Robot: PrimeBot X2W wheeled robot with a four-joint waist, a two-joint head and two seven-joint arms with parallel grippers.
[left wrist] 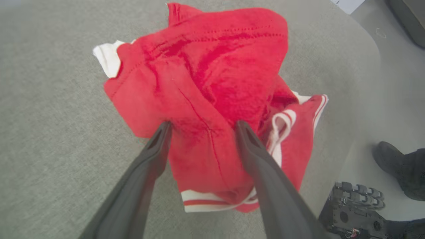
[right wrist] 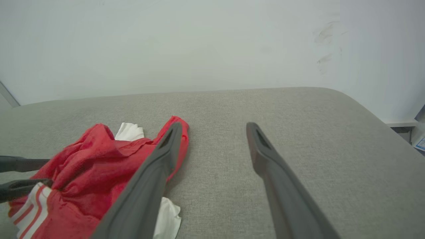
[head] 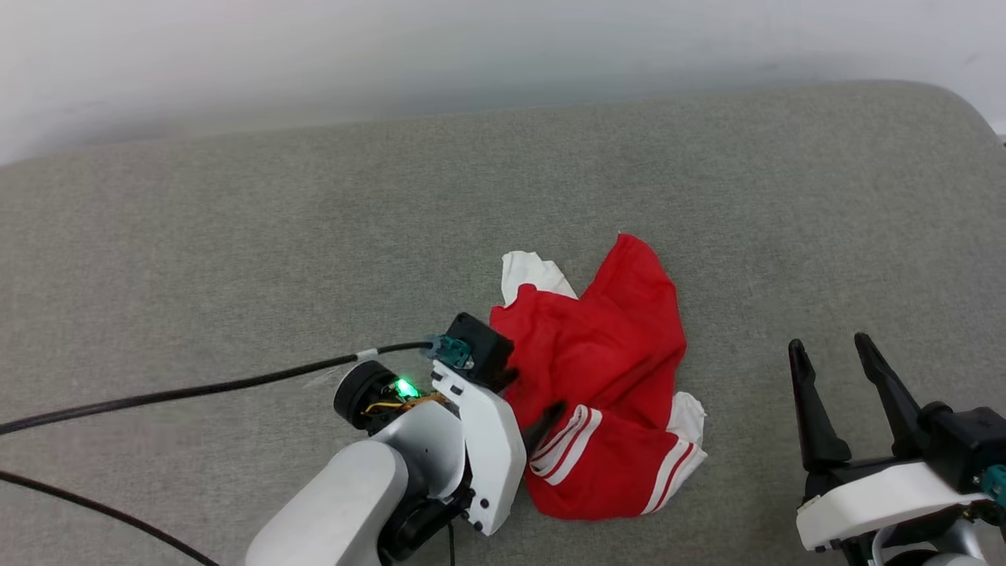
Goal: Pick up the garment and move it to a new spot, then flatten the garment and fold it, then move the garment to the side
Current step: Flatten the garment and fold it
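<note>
Left gripper (left wrist: pixel 203 124) has its two dark fingers spread wide. The tips are set against a red fold of the garment (head: pixel 597 354), with cloth lying between them (nothing is pinched). The garment sits in a crumpled heap on the grey padded surface (head: pixel 236 236), a little right of the middle in the head view. Its red body is bunched up, one white sleeve pokes out on the far side, and the red-and-white striped trim lies along the near edge.

The right gripper (head: pixel 829 343) is also wide apart and holds nothing. It is over bare padding, well clear of the heap on the robot's right. A black cable (head: pixel 196 389) runs from the left wrist off to the left. A pale wall (head: pixel 471 47) rises behind the surface. Beyond the surface's rounded corner, the left wrist view shows a person's dark shoe (left wrist: pixel 386 157) on the floor.
</note>
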